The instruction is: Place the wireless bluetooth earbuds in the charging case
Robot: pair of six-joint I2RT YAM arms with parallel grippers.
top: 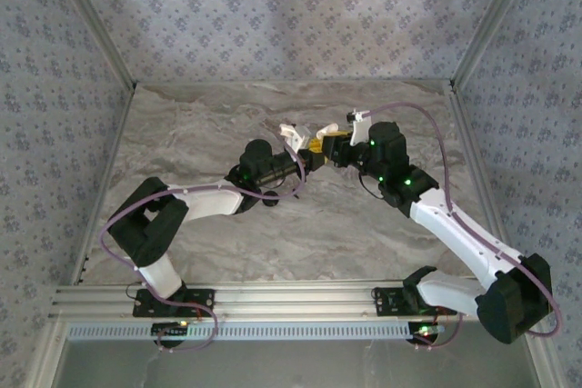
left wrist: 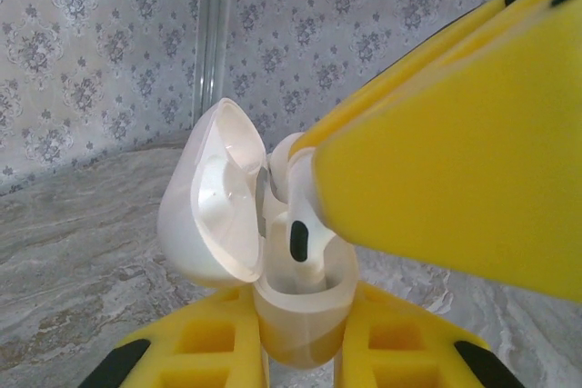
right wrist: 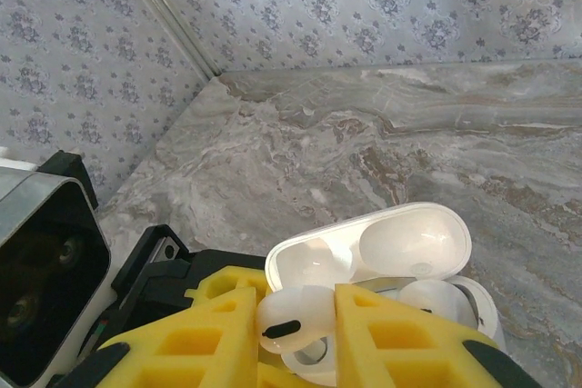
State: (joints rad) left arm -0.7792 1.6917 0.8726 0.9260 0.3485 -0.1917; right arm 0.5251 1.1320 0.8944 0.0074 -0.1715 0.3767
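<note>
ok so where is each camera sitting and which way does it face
Top: above and behind the arms, looking down at the table; both arms show, left hand and right hand close together mid-table.
Left wrist: on the left arm, facing a wall; its own yellow fingers grip the open case.
Right wrist: on the right arm, facing the table's corner; its own fingers pinch a white earbud.
Shared: both wrist views show the case and earbud.

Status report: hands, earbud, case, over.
Left hand shut on open charging case. Right hand shut on white earbud, partway into the case. No obstruction seen.
</note>
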